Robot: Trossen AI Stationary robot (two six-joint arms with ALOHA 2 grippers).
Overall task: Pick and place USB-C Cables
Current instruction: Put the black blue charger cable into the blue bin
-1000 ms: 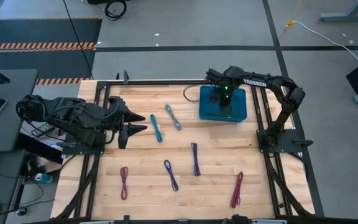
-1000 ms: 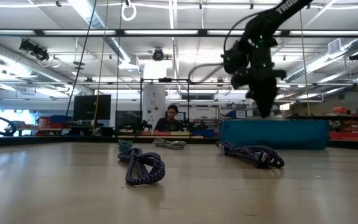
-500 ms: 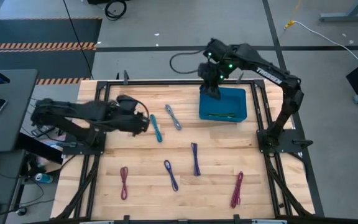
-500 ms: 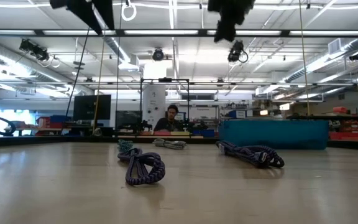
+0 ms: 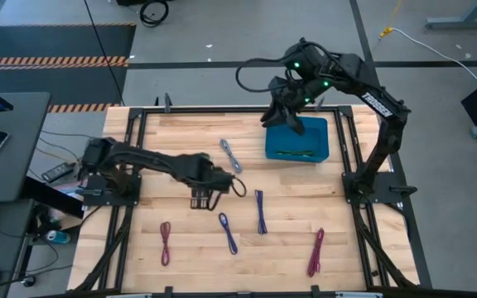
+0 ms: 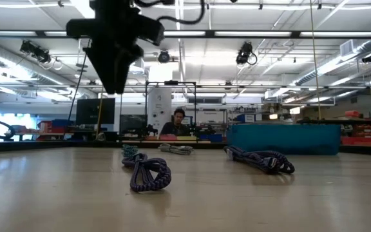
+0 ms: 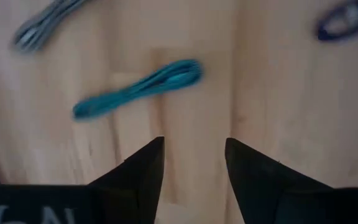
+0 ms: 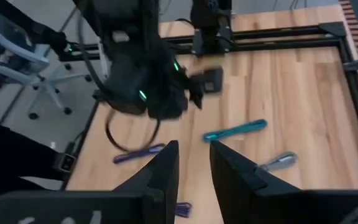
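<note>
Several folded USB-C cables lie flat on the wooden table. In the left wrist view I see the teal cable [image 7: 138, 90], a grey-blue one [image 7: 42, 25] and a blue-purple one [image 7: 344, 18]. The high view shows the grey-blue cable [image 5: 231, 156], two blue-purple cables [image 5: 260, 211] [image 5: 228, 233], a maroon one [image 5: 166, 242] and a magenta one [image 5: 315, 252]. A green cable [image 5: 292, 153] lies in the blue bin [image 5: 321, 136]. My left gripper [image 7: 194, 152] hovers open above the table beside the teal cable, which the arm hides from above. My right gripper [image 8: 193, 155] is open, high over the bin's far left corner.
The blue bin stands at the table's far right. A black metal frame [image 5: 350, 165] borders the table on both sides. In the low view a person [image 6: 177, 122] sits far behind the table. Bare wood lies between the cables along the near half.
My left arm has lowered toward the table and now points down over the teal cable. My right arm has risen out of the blue bin and drawn back toward the far edge. The cables have stayed put.
</note>
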